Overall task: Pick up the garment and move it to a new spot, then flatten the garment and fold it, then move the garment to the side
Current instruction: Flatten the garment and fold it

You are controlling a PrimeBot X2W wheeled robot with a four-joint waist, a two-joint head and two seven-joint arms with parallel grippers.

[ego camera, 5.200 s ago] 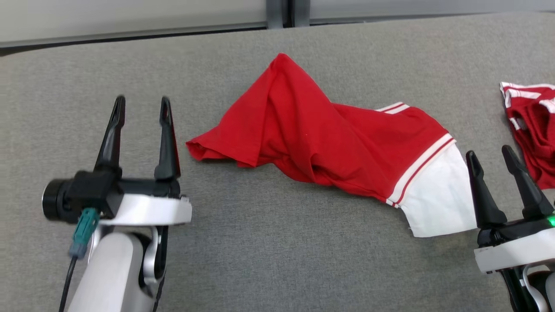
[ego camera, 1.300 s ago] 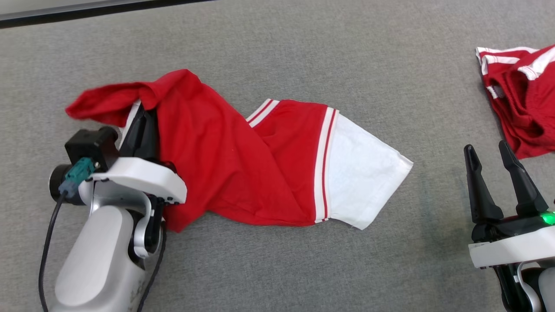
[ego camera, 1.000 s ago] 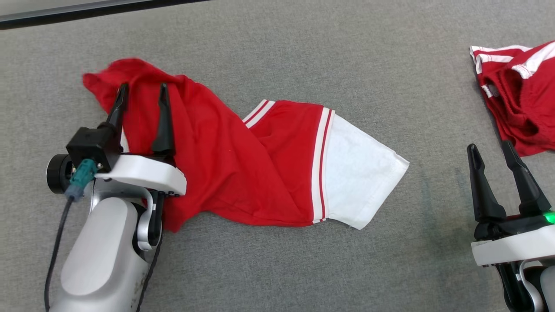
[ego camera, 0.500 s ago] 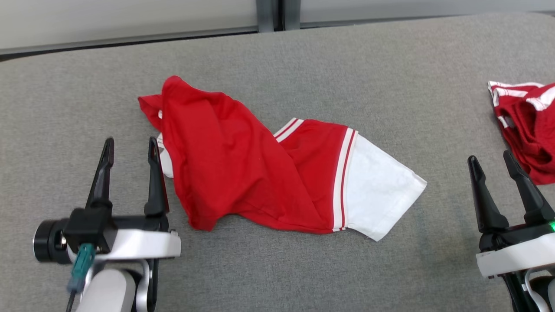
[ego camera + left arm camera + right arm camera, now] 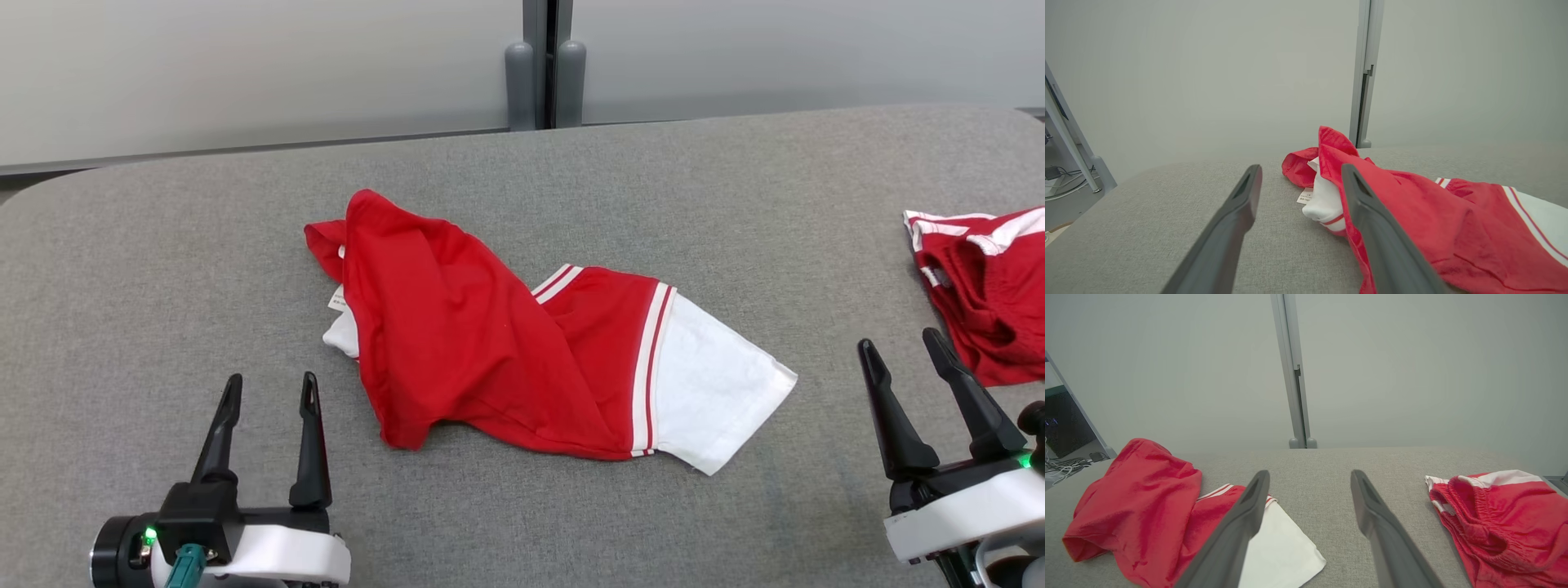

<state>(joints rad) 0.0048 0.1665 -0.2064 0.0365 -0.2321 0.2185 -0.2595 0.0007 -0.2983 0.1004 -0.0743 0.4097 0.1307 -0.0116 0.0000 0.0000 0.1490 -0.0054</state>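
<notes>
The garment (image 5: 473, 351) is a red shirt with white stripes and a white sleeve end, lying crumpled and twisted in the middle of the grey padded table (image 5: 571, 171). It also appears in the left wrist view as a garment (image 5: 1412, 212) and in the right wrist view as a garment (image 5: 1139, 498). My left gripper (image 5: 271, 390) stands open at the lower left, just short of the garment's near left corner, with nothing between its fingers (image 5: 1241, 212). My right gripper (image 5: 902, 347) stands open at the lower right, apart from the white sleeve, and holds nothing.
A second red piece of clothing with white stripes and an elastic waistband (image 5: 988, 286) lies at the table's right edge, close beyond my right gripper; it shows again as red clothing (image 5: 1502, 522). A pale wall with a grey post (image 5: 539, 65) runs behind the table.
My left gripper let go of the garment's left end and drew back toward me; the garment dropped into a crumpled heap. The head camera tilted up. The right gripper stayed put.
</notes>
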